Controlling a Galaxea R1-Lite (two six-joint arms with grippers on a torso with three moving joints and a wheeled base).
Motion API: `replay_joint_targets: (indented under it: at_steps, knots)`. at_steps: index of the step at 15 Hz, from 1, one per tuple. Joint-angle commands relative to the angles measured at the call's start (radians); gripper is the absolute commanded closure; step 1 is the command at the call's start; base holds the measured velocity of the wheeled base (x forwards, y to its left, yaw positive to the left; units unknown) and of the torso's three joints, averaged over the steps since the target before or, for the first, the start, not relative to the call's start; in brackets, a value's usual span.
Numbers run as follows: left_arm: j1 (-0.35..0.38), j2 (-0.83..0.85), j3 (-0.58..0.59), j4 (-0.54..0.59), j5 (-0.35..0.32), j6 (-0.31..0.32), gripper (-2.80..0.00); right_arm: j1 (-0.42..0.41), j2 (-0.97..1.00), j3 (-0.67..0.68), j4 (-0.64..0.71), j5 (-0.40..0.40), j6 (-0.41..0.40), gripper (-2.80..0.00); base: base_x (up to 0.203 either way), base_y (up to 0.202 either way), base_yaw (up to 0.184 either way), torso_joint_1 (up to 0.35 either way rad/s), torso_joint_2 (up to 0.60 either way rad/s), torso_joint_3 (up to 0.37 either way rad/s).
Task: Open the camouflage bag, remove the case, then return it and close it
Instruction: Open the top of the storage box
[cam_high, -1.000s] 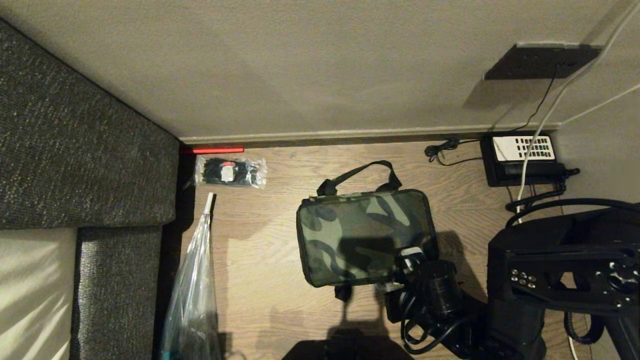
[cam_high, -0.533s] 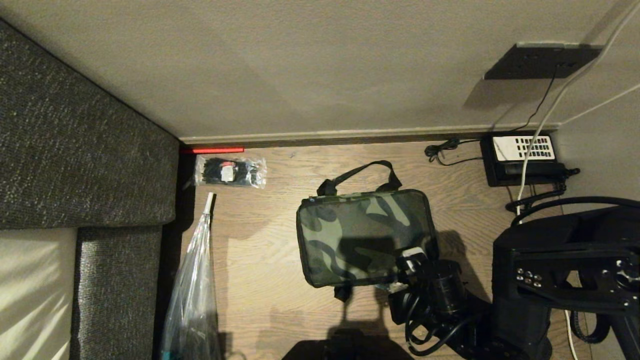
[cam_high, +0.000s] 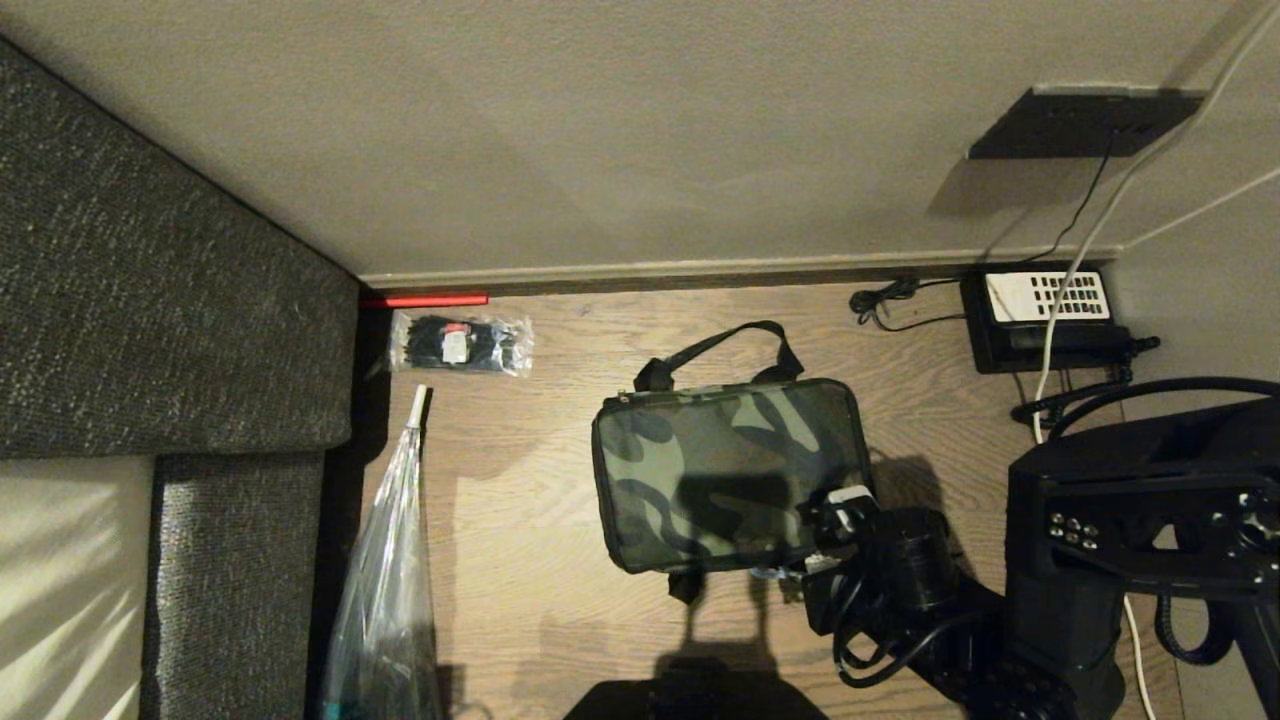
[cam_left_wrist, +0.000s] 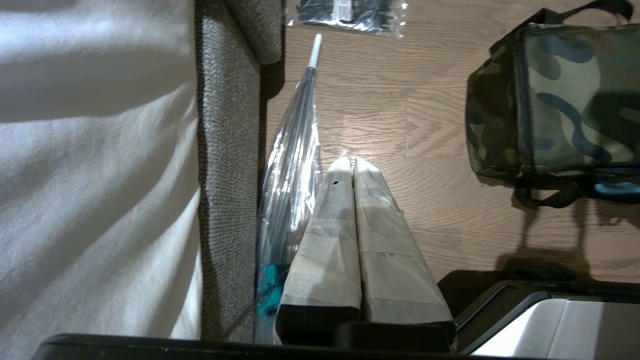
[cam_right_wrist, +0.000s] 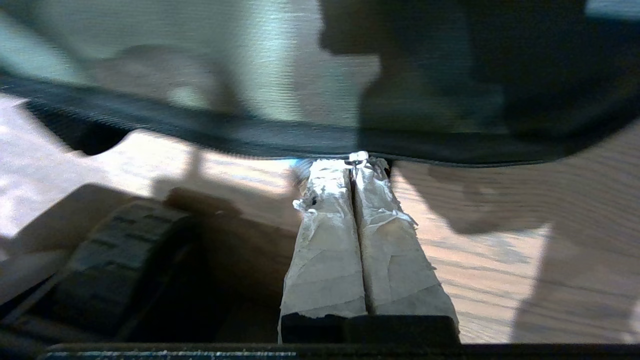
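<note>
Pinching zipper pull (cam_right_wrist: 358, 157) (bag's (cam_high: 725, 470) near edge), right pincer (cam_right_wrist: 356, 167)

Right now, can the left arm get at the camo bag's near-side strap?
Probably yes. The left pincer hangs shut over bare floor, with nothing between it and the camouflage bag; the strap lies exposed, though the right pincer already works that edge.

black right arm (cam_high: 1000, 620) with looped cables, round buttons, tan-taped fingers (cam_right_wrist: 325, 250)
</note>
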Motion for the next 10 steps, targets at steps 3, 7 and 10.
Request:
replay_joint_targets:
  at_steps: [3,7,10]
  knots:
    - [0.000,0.000,0.003,0.000,0.000,-0.001,0.00,-0.063,-0.005,0.001,-0.009,0.015,-0.024,0.00,0.000,0.000,0.000,0.000,0.00,0.000]
    - [0.000,0.000,0.003,0.000,0.000,-0.001,0.00,-0.100,-0.007,0.000,-0.008,0.023,-0.049,0.00,0.000,0.000,0.000,0.000,0.00,0.000]
    - [0.000,0.000,0.003,0.000,0.000,-0.001,0.00,-0.132,-0.016,-0.003,-0.009,0.024,-0.076,0.00,0.000,0.000,0.000,0.000,0.00,0.000]
